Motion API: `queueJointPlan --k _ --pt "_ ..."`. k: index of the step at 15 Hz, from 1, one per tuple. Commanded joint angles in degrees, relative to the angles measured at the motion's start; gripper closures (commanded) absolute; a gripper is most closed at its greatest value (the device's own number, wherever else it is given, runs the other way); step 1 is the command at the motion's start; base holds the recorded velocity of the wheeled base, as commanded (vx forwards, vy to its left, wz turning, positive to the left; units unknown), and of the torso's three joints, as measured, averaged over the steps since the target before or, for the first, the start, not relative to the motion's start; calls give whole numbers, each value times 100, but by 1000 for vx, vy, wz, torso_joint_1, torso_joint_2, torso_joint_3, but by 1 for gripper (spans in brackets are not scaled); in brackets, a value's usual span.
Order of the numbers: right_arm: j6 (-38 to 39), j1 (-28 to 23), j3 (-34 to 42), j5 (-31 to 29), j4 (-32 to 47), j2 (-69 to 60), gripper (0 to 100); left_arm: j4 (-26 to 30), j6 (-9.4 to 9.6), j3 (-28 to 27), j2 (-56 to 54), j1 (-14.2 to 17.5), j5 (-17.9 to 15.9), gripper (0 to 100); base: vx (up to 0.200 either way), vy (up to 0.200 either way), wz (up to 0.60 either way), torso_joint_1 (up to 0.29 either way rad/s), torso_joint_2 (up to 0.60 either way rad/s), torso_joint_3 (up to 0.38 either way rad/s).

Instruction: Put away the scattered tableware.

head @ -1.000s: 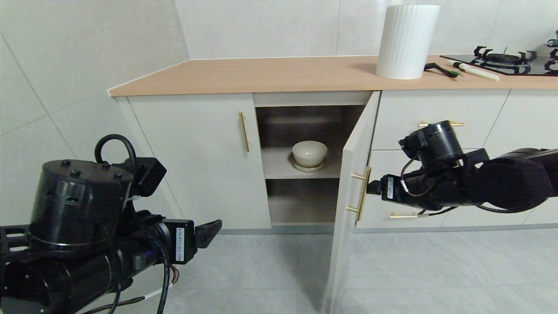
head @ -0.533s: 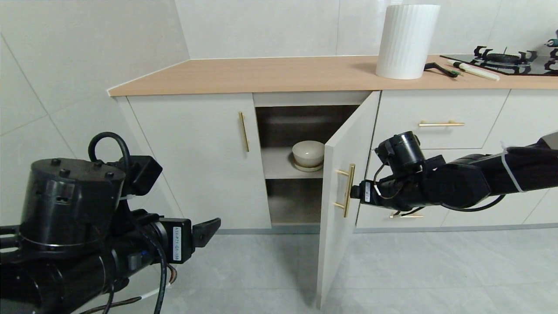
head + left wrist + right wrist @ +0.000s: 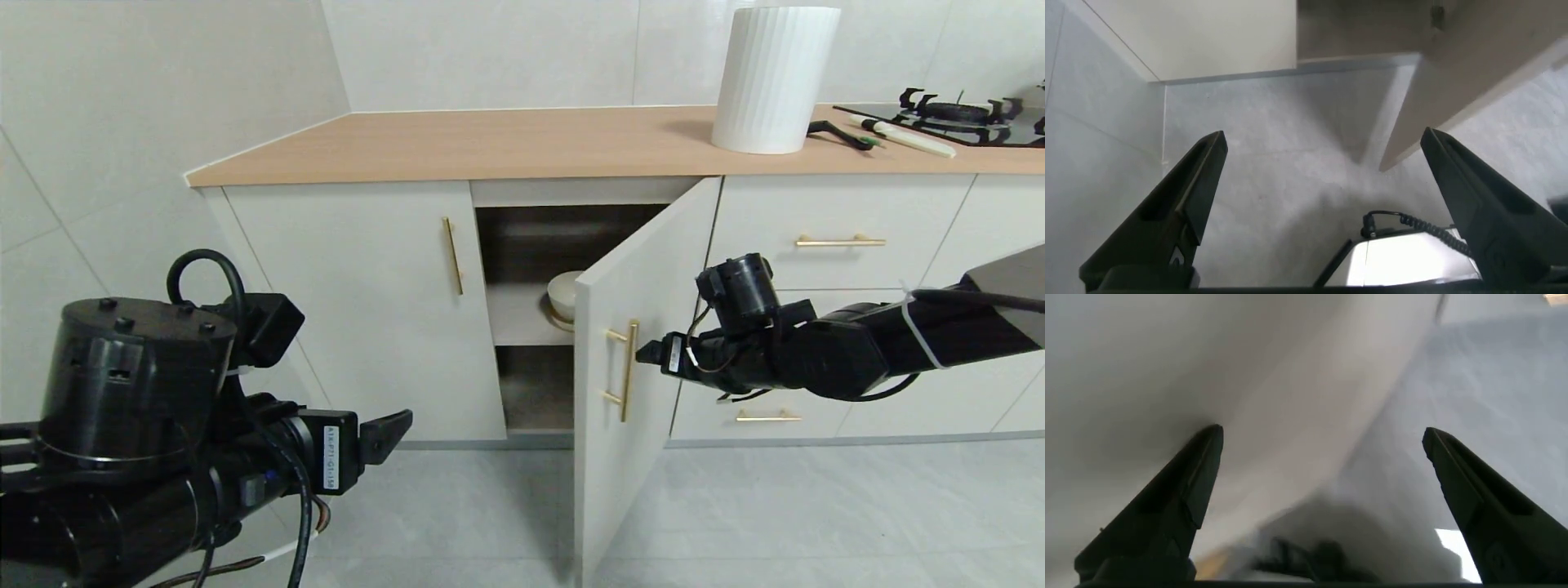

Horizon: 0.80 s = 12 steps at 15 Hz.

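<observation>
Our right gripper (image 3: 645, 353), fingers wide and empty, is at the face of the half-shut white cabinet door (image 3: 645, 261) beside its gold bar handle (image 3: 624, 371), seemingly to close it on the cream ceramic bowl (image 3: 562, 294) sitting on the upper shelf (image 3: 514, 314). Our left gripper (image 3: 398, 426) hangs low at the near left, fingers also wide, clear of the door. The door hides the bowl's right side, and we cannot tell whether the right fingers touch the door.

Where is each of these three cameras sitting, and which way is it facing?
Head view: on the robot's head, facing forward and down at the cupboard door and bowl; left arm and right arm show.
Left wrist view: on the left wrist, facing the floor; left fingers show, spread.
Right wrist view: on the right wrist, close against the door; right fingers show, spread.
Shared: all three show the door.
</observation>
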Motion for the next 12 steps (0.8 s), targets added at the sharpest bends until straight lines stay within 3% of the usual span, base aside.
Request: queueJointPlan --k 1,5,9,12 --pt "29 23 -5 -4 -54 139 0 -4 -3 0 23 -6 -4 0 200 0 0 2 7 -2" --pt "372 66 -49 -30 -634 385 0 -4 6 0 23 -6 -4 0 200 0 0 1 6 11" --pt "662 66 -234 -567 -1741 851 0 -13 6 0 -12 -6 -57 0 0 0 0 0 0 0" --pt "733 66 -673 -1217 -1856 1246 0 -13 6 0 5 -6 -57 0 0 0 0 0 0 0"
